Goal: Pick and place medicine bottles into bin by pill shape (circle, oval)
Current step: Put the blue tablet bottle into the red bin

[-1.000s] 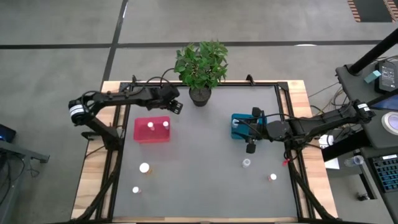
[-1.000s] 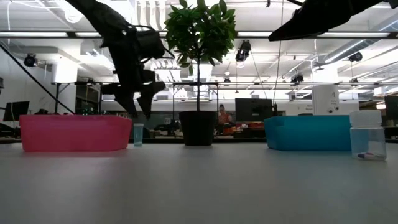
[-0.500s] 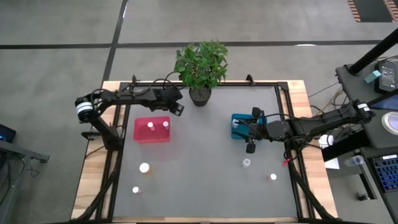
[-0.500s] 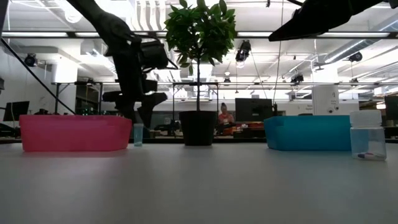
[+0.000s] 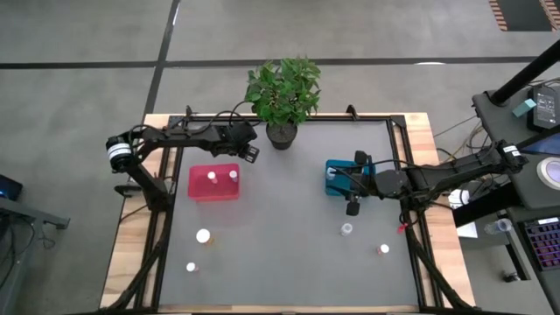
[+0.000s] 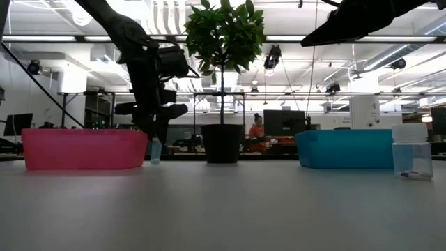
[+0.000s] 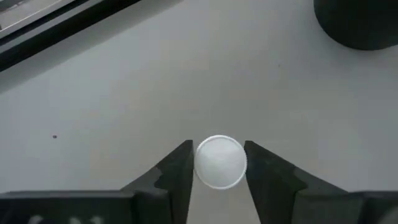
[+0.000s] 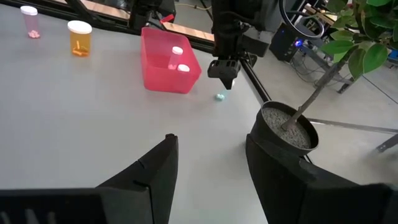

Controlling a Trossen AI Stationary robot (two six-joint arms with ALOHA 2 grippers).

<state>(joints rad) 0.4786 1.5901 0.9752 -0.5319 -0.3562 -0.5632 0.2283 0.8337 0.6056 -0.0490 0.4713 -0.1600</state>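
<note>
Pinching a white-capped bottle (image 7: 220, 162), the left gripper (image 5: 249, 150) is seen upper left of centre, beside the red bin (image 5: 214, 183). The right gripper (image 5: 352, 206) is held spread right of centre, by the teal bin (image 5: 336, 178).

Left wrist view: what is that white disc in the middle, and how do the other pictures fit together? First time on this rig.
That camera rides on the left arm's wrist and looks forward past its gripper. The white disc is the cap of a small round bottle standing on the grey table. The left gripper is set around it, just beside the red rectangular bin. Whether it grips the bottle yet cannot be told.

The high view looks straight down on two dark robot arms. It shows the red bin with two bottles inside, a teal-blue rectangular bin, a black plant pot and four loose white-capped bottles.

The low view looks level across the table.

The right gripper waits open and empty beside the teal-blue bin.
</note>
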